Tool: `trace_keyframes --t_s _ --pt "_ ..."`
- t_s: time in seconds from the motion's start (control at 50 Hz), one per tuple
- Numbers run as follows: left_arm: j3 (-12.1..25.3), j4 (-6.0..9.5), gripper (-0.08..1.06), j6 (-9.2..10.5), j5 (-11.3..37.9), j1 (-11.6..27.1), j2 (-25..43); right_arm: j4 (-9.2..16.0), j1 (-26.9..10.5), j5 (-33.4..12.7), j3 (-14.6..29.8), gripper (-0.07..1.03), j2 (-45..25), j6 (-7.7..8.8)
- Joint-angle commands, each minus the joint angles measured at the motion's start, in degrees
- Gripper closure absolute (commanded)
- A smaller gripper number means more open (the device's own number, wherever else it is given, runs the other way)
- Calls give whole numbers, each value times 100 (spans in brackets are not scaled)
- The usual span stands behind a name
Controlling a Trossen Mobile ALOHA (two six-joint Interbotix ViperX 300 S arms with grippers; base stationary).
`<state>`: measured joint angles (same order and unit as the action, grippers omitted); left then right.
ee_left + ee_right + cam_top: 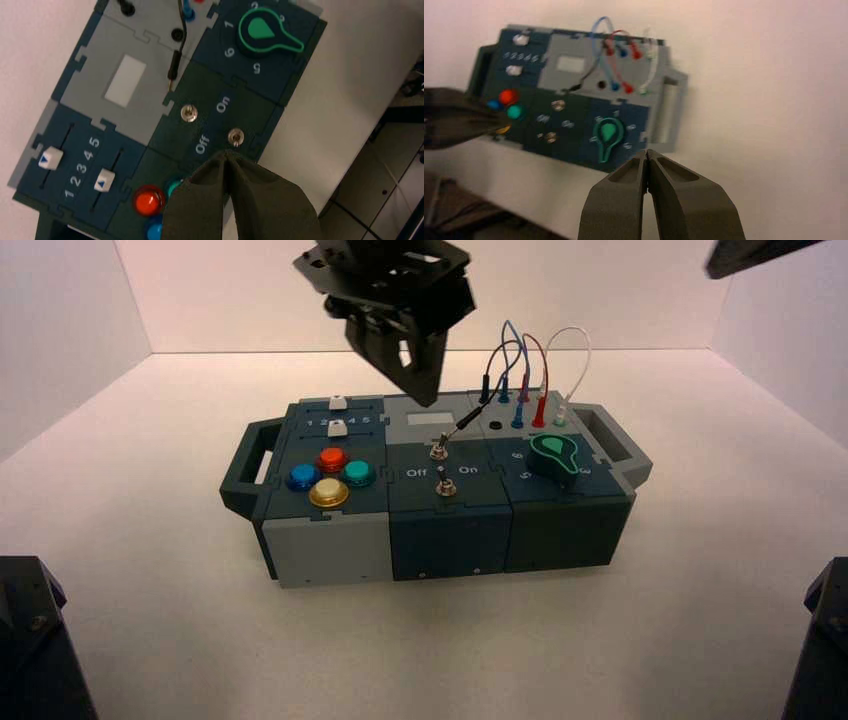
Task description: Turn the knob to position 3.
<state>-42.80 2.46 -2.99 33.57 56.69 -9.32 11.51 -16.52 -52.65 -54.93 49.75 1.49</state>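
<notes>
The box (450,530) stands nearer the counter's (300,650) near edge than its far edge. The knob (259,29) is at the box's front right; its pointer lies between 3 (282,18) and 5 (256,68), so the turn remains to be done. The left gripper (227,152) hangs over the box's middle, the right gripper (647,152) off its right side; both pairs of fingers are closed, empty.
</notes>
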Motion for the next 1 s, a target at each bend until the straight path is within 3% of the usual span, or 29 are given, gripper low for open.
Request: trace_keyframes --t_s 0.02,0.64,1.0 --pt "255 9 101 0 -35 44 26 132 -62 -9 264 99 -123 -9" --pt "1371 9 101 0 589 501 1485 202 -70 -211 255 99 -105 9" --pt "1723 18 101 9 580 642 1925 185 -62 -202 167 99 88 -9"
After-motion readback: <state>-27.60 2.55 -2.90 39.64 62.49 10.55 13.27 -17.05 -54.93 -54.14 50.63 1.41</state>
